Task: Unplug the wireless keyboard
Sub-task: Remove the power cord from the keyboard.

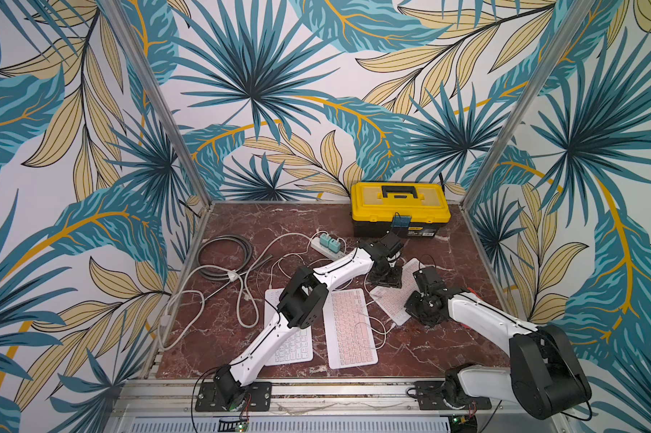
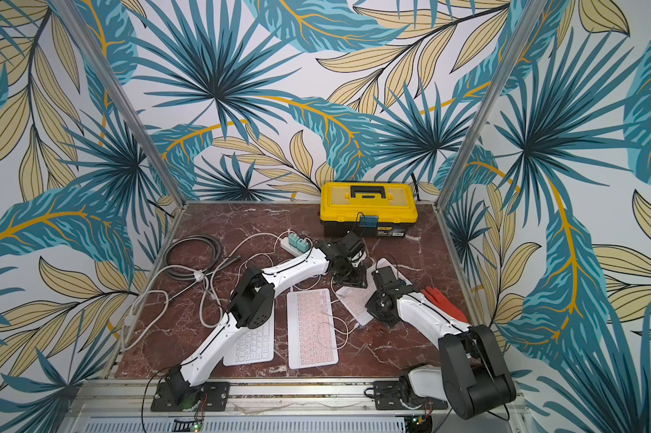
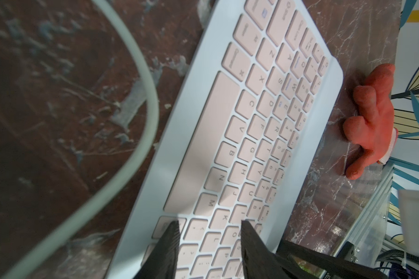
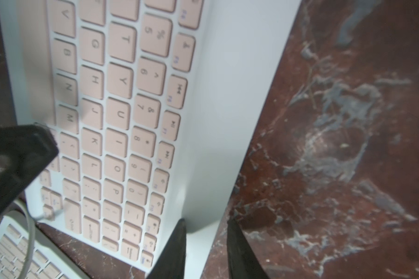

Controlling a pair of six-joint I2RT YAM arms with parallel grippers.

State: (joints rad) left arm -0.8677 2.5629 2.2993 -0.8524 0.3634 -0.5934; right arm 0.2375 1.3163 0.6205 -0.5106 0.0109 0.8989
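Fingertips [image 3: 165, 251] of my left pincer [image 3: 211, 232], narrowly parted, over keyboard [image 3: 227, 135] (steadying it, I guess); right pincer [image 4: 205, 221] straddles its corner, grip unclear.

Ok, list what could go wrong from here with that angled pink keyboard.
1. The left end effector and right end effector crowd the same pink-keyed white keyboard; they could bump each other.
2. The thin white cable seems to meet the keyboard's corner; an angled pull might drag the keyboard instead of freeing the plug.
3. A skidding keyboard could hit the orange fabric glove beside it.
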